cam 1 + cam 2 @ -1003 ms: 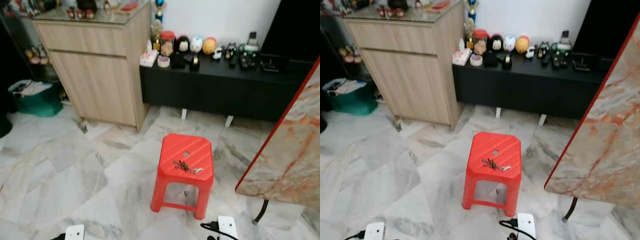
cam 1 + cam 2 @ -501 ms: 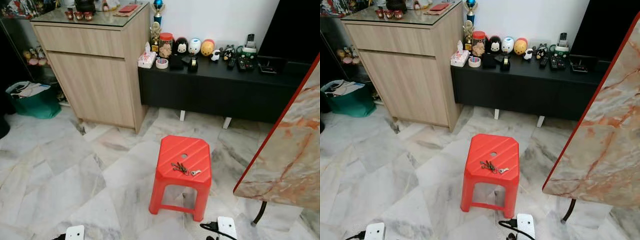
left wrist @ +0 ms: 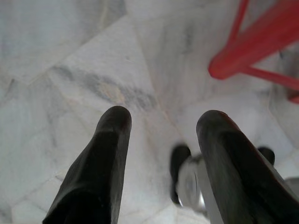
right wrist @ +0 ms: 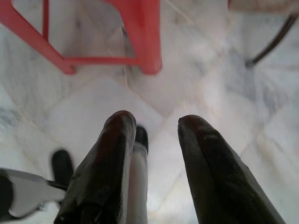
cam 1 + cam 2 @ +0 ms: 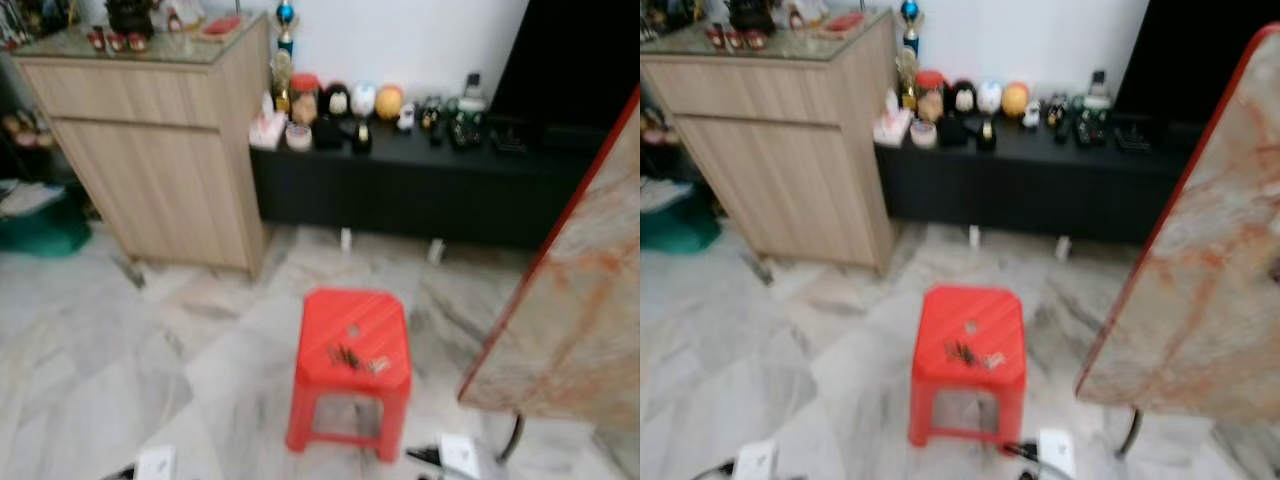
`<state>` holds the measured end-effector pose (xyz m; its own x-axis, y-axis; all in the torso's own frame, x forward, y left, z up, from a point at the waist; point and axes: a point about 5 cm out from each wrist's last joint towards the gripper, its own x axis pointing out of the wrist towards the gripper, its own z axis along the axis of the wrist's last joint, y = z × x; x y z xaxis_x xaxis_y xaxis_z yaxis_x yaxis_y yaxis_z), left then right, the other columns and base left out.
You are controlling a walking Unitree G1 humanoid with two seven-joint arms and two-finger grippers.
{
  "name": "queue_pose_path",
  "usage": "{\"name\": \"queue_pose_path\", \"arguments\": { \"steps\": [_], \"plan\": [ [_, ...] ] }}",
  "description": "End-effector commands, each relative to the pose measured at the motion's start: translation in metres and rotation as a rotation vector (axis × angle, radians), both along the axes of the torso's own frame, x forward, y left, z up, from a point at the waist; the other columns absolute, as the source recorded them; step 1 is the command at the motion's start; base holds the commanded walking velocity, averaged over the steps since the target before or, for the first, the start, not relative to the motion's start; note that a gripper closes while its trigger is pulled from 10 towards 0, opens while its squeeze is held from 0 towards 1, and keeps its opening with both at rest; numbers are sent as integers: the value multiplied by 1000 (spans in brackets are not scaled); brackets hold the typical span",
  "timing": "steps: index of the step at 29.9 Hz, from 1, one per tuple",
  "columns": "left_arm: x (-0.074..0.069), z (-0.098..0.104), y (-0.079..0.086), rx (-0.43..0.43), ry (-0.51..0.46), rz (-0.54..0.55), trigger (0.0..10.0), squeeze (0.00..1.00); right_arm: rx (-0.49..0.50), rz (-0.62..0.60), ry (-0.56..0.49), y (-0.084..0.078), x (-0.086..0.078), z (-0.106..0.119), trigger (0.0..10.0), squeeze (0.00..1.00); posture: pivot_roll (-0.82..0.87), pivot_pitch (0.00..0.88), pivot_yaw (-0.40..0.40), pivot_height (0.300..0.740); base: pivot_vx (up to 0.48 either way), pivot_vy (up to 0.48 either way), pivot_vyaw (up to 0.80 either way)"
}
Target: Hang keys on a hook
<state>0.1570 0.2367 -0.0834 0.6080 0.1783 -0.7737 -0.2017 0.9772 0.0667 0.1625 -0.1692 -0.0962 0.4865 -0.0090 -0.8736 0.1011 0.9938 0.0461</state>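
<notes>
Closing on the stool, view now blurred

My left jaws (image 3: 161,140) and right jaws (image 4: 152,140) hang released; keys (image 5: 352,357) lie at twelve o'clock on the red stool (image 5: 350,345), ungrasped.

Keys (image 5: 352,357): small dark bunch, lying flat on red stool (image 5: 330,312) top.

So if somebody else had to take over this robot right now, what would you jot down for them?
Left gripper: open, empty, hanging low over the marble floor.
Right gripper: open, empty, low beside the red stool's legs.
Keys: lying in a small heap on top of the red stool, just ahead of the robot.
Done: nothing picked up yet.
Left: grasp the keys, find a hook and hang them. Head views are blurred.
</notes>
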Motion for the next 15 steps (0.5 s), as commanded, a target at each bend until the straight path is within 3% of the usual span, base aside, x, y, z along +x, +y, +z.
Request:
{"name": "queue_pose_path", "arguments": {
  "steps": [1, 6, 15],
  "plan": [
    [-8, -1, 10, 21, 31, 8, 10000, 0, 26, 6, -15, 10, 4, 1, 10000, 0, 30, 0, -5, 740, 304, 0, 0],
    [-8, -1, 10, 23, 30, 8, 10000, 0, 27, 5, -16, 11, 4, 1, 10000, 0, 30, 0, -4, 740, 304, 0, 0],
    [-8, 0, 11, 32, 25, 10, 10000, 0, 26, 2, -17, 11, 4, 1, 10000, 0, 29, 0, -3, 740, 0, 0, 0]
  ]
}}
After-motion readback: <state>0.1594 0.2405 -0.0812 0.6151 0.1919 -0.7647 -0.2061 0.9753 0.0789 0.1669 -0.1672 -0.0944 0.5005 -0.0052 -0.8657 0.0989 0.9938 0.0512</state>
